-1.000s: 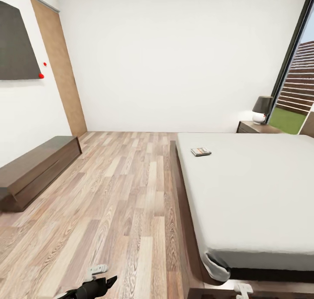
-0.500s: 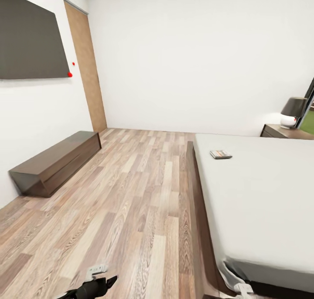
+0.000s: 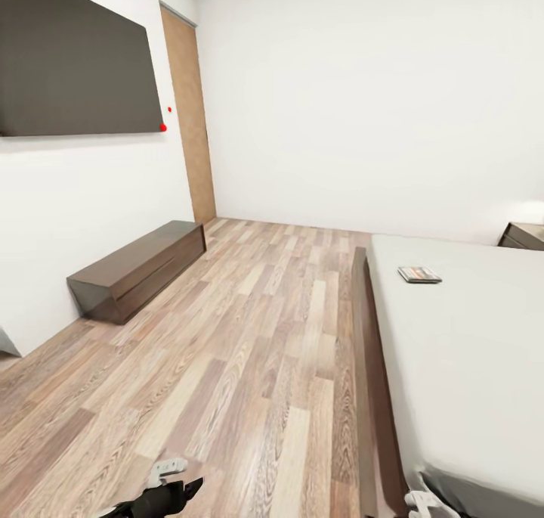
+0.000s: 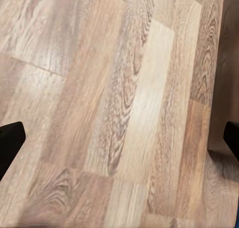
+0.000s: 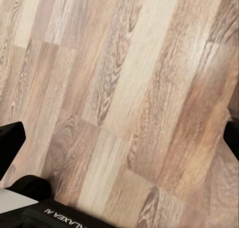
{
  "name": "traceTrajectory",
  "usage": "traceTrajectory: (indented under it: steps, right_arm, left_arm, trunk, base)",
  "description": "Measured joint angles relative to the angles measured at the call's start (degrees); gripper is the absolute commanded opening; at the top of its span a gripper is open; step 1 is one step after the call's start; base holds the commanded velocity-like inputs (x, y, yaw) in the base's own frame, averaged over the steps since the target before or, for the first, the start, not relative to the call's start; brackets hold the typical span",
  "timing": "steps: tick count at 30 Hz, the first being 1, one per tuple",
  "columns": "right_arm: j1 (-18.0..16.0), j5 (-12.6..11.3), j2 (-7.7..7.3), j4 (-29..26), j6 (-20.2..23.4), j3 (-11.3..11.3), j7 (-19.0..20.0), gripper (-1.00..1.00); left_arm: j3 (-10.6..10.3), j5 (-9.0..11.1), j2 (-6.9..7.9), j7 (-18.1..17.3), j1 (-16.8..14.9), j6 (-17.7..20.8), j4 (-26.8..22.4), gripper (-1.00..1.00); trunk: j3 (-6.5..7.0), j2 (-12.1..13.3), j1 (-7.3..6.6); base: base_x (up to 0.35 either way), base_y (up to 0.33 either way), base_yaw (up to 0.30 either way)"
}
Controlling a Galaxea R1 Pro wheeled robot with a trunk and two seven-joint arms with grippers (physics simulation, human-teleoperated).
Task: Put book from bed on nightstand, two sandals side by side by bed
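Wood-plank floor [image 3: 249,352] runs open between the long dark cabinet [image 3: 136,268] and the bed [image 3: 468,336]. The book [image 3: 419,274] lies flat on the mattress near the frame's edge. Both sets of jaws gape wide above bare floor.

Home bedroom: bed [image 3: 468,336], nightstand [image 3: 525,235], wall TV [image 3: 72,72], wood-plank floor [image 3: 249,352].

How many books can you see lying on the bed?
1. A single thin book lies flat on the mattress of the bed, near its left edge. The bed runs past the picture's edge, so more could be hidden.
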Motion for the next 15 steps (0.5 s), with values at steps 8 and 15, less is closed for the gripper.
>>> traceTrajectory:
  steps: [8, 15]
  right_arm:
    - [0.00, 0.00, 0.00, 0.00, 0.00, 0.00, 0.00, 1.00]
    - [0.00, 0.00, 0.00, 0.00, 0.00, 0.00, 0.00, 1.00]
  left_arm:
    - [0.00, 0.00, 0.02, 0.00, 0.00, 0.01, 0.00, 1.00]
    - [0.00, 0.00, 0.02, 0.00, 0.00, 0.01, 0.00, 1.00]
  trunk:
    - [-0.20, 0.00, 0.00]
    - [-0.37, 0.00, 0.00]
  base:
    - [0.000, 0.000, 0.246]
    - [0.000, 0.000, 0.239]
